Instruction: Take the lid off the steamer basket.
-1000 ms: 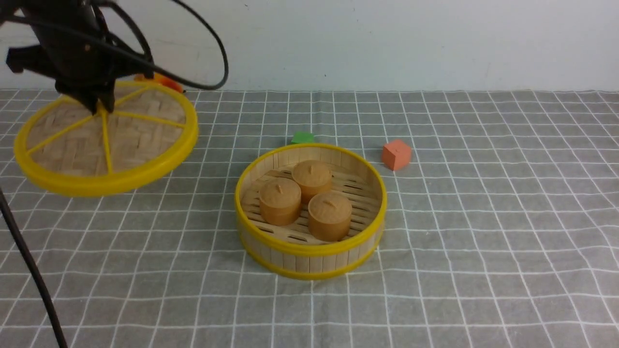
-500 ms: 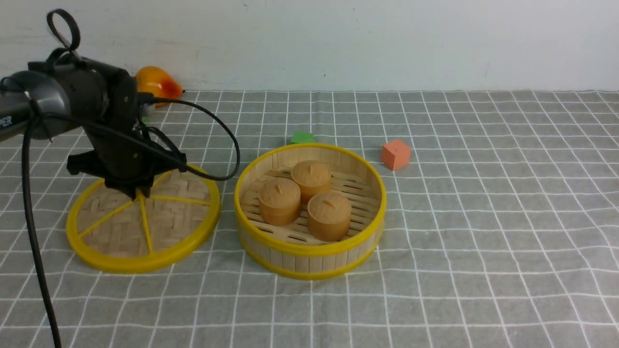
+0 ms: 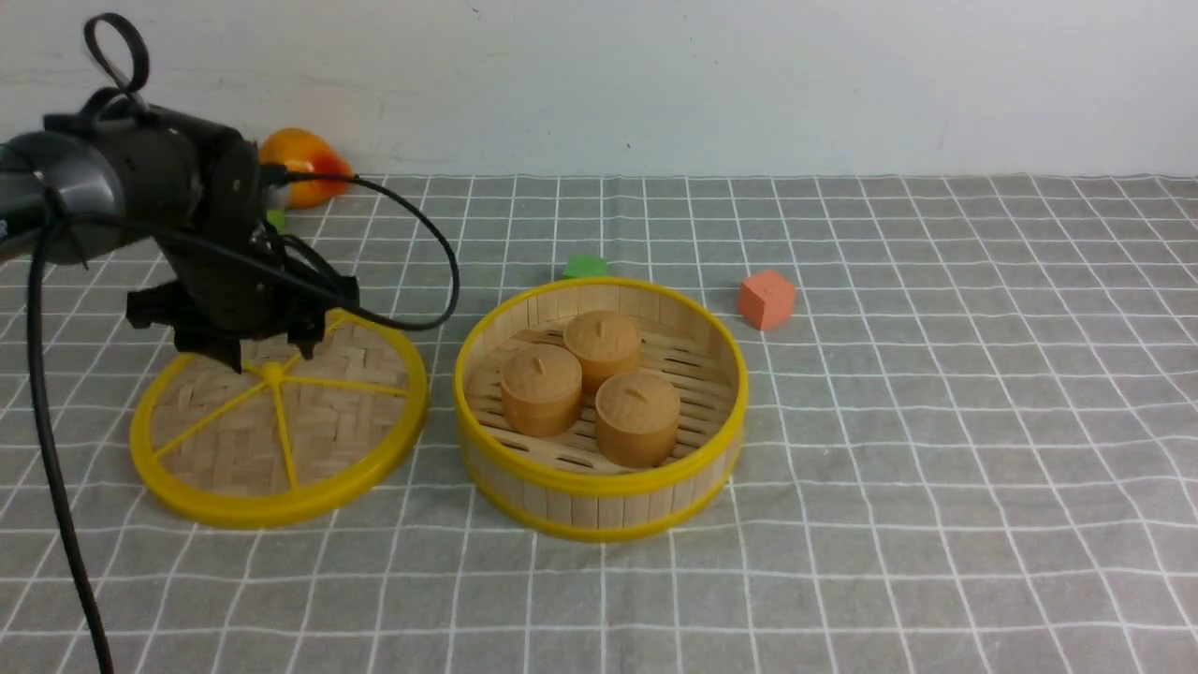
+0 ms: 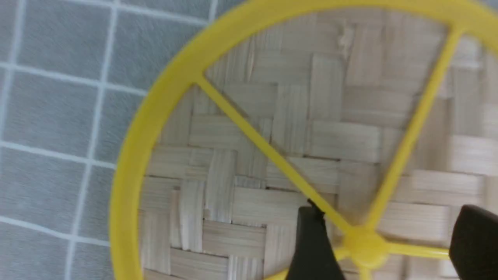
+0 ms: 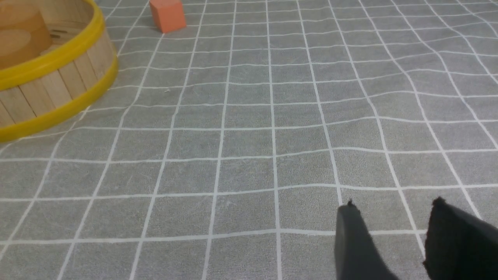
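Observation:
The lid (image 3: 281, 431), a flat woven disc with a yellow rim and spokes, lies on the cloth left of the steamer basket (image 3: 599, 487). The basket is uncovered and holds three brown buns (image 3: 599, 384). My left gripper (image 3: 270, 360) hangs over the lid's hub, open, with one finger on each side of the hub (image 4: 363, 247) and apart from it. In the left wrist view the lid (image 4: 272, 128) fills most of the frame. My right gripper (image 5: 393, 210) is open and empty, low over bare cloth to the right of the basket (image 5: 50, 85); it is out of the front view.
An orange cube (image 3: 767, 299) sits behind and right of the basket; it also shows in the right wrist view (image 5: 167, 14). A green block (image 3: 586, 267) lies behind the basket. An orange-yellow fruit-like object (image 3: 298, 167) rests by the back wall at the left. A grey checked cloth (image 3: 936, 421) covers the table.
The left gripper carried the lid down from up at the left onto the cloth beside the basket, then opened and let go of the hub.

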